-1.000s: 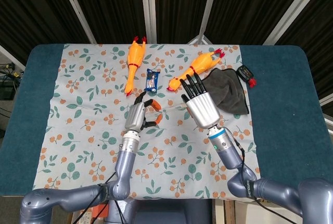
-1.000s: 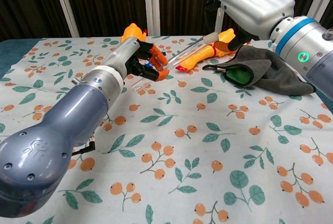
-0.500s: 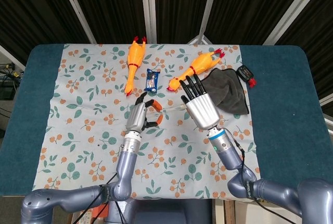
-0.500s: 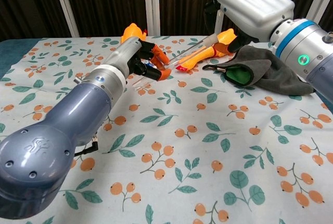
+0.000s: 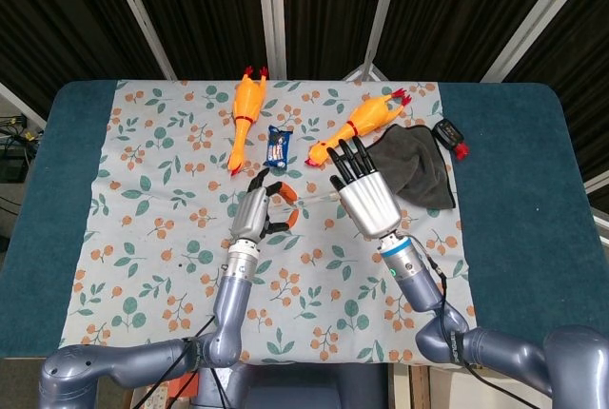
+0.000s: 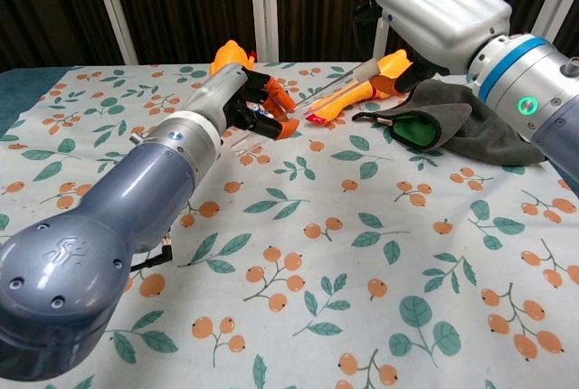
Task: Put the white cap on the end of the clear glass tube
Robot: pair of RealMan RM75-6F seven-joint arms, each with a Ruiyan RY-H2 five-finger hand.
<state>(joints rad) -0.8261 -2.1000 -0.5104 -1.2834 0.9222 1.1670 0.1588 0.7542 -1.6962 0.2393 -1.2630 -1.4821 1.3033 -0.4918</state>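
The clear glass tube (image 5: 314,199) (image 6: 321,92) hangs above the floral cloth, slanting between my two hands. My left hand (image 5: 255,211) (image 6: 237,98) pinches its lower left end between orange-tipped fingers (image 6: 276,99). My right hand (image 5: 363,198) (image 6: 439,14) is at the upper right end, fingers mostly stretched out forward, near a whitish piece that looks like the white cap (image 6: 362,69). The cap sits at the tube's end; whether it is seated over the glass I cannot tell. The right palm hides the grip in the head view.
Two orange rubber chickens (image 5: 245,114) (image 5: 360,124) lie at the back, with a blue packet (image 5: 278,146) between them. A grey cloth (image 5: 414,164) (image 6: 452,122) lies right of my right hand. A small black and red object (image 5: 447,133) sits by the cloth's far corner.
My right hand has edged slightly left toward the left hand, and the left hand has shifted a little. Both grips look the same.
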